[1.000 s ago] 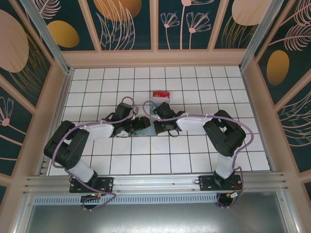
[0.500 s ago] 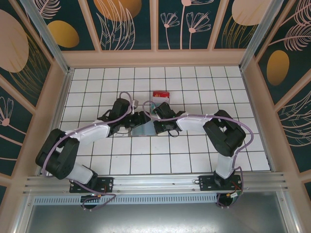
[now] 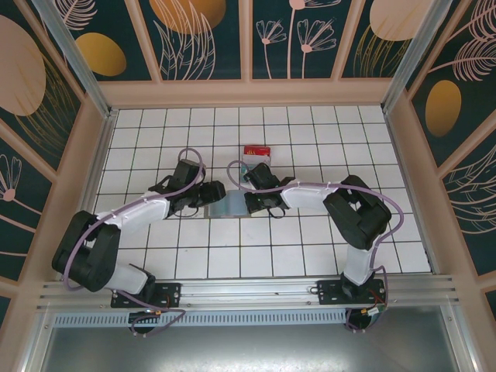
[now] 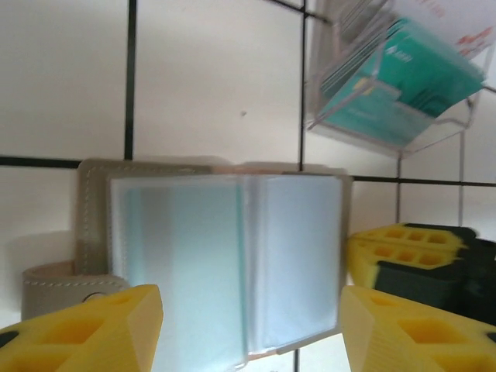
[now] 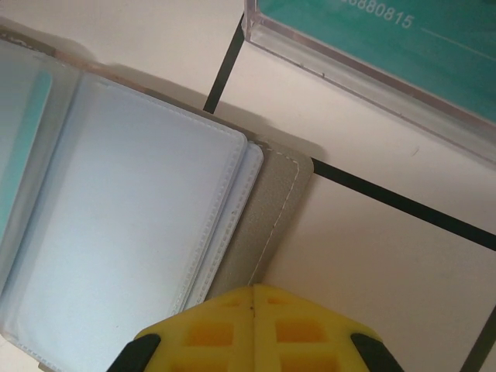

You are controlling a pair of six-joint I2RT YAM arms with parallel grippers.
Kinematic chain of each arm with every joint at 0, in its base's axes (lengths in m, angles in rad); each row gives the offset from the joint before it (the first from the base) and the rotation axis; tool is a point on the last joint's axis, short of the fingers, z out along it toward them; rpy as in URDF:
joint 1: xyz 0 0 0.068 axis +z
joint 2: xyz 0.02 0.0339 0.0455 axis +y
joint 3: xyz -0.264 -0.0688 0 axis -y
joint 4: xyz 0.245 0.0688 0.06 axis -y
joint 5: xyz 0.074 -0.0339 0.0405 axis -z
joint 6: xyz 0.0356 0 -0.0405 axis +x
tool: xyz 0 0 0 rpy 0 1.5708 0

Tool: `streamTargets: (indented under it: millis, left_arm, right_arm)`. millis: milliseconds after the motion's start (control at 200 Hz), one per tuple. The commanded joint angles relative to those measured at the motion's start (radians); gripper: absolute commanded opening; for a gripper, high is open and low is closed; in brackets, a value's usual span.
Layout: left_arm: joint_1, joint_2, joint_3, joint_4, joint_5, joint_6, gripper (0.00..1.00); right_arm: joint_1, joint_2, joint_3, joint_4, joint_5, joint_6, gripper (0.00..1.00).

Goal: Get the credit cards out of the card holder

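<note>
Lying open and flat on the white-tiled worktop (image 3: 310, 240): one card holder (image 3: 231, 204), grey-brown cover with pale stitching, clear blue-grey sleeves facing up, placed between the two hands near the worktop's middle.

- Card holder, left wrist view (image 4: 225, 263): two sleeve panels side by side; teal tint shows through the left panel; a stitched snap tab (image 4: 62, 283) sticks out at its lower left corner.
- Card holder, right wrist view (image 5: 116, 256): sleeve edge and grey cover corner visible, a teal strip at the far left.
- Left hand (image 4: 252, 333): jaws moderately wide, yellow fingertips (image 4: 93, 329) standing to either side of the holder's near edge; contact cannot be told. Seen from above (image 3: 213, 194) at the holder's left side.
- Right hand (image 5: 252, 325): jaws closed, tips joined, set at the grey cover's edge. Seen from above (image 3: 252, 203) at the holder's right side.
- Clear case (image 4: 395, 85) of teal cards: just beyond the holder, apart from it; a red and white card (image 3: 256, 151) tops the stack.
</note>
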Motion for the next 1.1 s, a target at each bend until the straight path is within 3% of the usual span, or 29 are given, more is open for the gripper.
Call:
streamTargets:
  millis: [0, 766, 1096]
  left_arm:
    - [0.001, 0.034, -0.019, -0.021, -0.009, 0.022, 0.63]
    - [0.001, 0.098, -0.019, -0.059, -0.009, 0.044, 0.63]
    - [0.001, 0.141, -0.031, 0.019, 0.065, 0.020, 0.64]
  right_arm:
    - [0.004, 0.039, 0.006, -0.016, -0.011, 0.005, 0.05]
    - [0.004, 0.047, 0.020, -0.028, -0.006, -0.005, 0.06]
    - [0.004, 0.054, 0.024, -0.025, -0.011, -0.005, 0.06]
